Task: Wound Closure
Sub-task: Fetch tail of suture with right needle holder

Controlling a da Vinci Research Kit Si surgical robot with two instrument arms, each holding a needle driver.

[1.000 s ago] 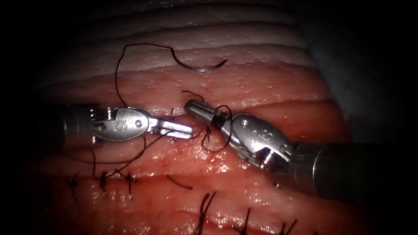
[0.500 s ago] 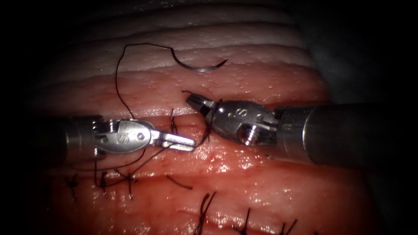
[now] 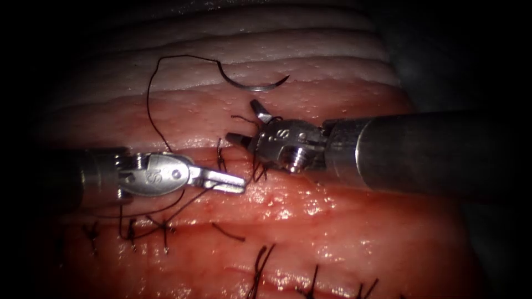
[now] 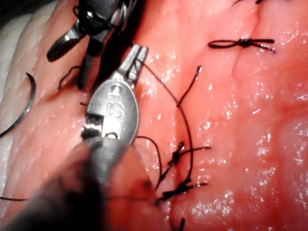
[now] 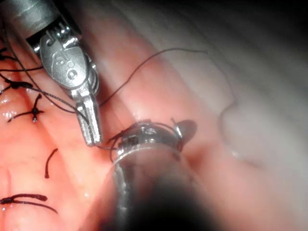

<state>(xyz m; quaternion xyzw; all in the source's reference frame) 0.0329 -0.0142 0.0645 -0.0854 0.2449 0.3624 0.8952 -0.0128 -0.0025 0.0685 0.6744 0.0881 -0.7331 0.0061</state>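
Note:
The curved needle (image 3: 252, 84) lies free on the pale tissue (image 3: 332, 88) above the cut, held by neither tool and not in the tissue; it is also seen in the left wrist view (image 4: 26, 103). Its thread (image 3: 149, 105) runs left and down to the left tool (image 3: 233, 181), whose jaws are shut on the thread (image 4: 137, 55). The right tool (image 3: 245, 125) stands open above the stitch site and holds nothing. A short thread end (image 3: 239, 117) lies between its jaws, and thread loops (image 3: 257, 169) hang around its wrist.
Several finished stitches (image 3: 133, 230) with cut ends cross the cut at the lower left, and more (image 3: 260, 266) sit along the lower edge. A loose thread piece (image 3: 227, 232) lies on the wet red tissue. The right tool's thick shaft (image 3: 432, 155) spans the right side.
The right tool swung its shaft up to level, moved its tip up and left, and opened its jaws from shut. The left tool moved slightly down and the needle stayed put.

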